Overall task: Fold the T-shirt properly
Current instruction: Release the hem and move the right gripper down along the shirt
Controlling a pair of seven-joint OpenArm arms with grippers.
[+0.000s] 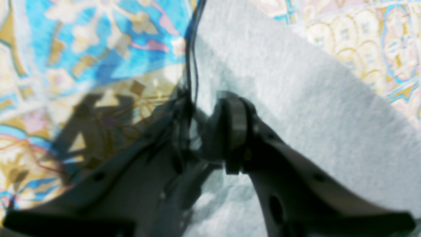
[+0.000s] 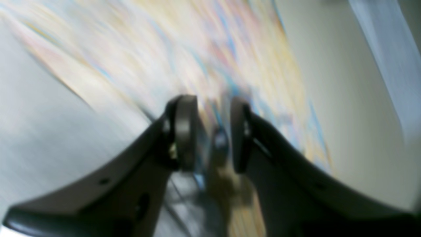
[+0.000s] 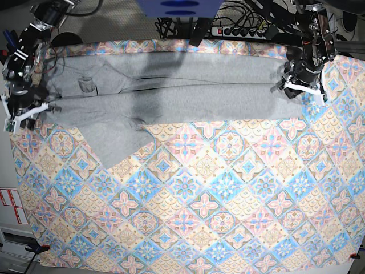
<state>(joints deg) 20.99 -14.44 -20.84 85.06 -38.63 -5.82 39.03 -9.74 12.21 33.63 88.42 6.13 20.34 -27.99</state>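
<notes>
No readable text in any of my views. My T-shirt (image 3: 171, 91) shows plain grey, no letters or print visible on the side facing up. At the far left edge of the base view, low down, white stickers (image 3: 11, 206) with red marks sit beside the tablecloth (image 3: 199, 217); print too small to read. The power strip (image 3: 242, 29) at the far edge carries no legible marking. Left wrist view is soft, only grey cloth and pattern, no lettering. Right wrist view is motion-blurred; nothing legible there either.
</notes>
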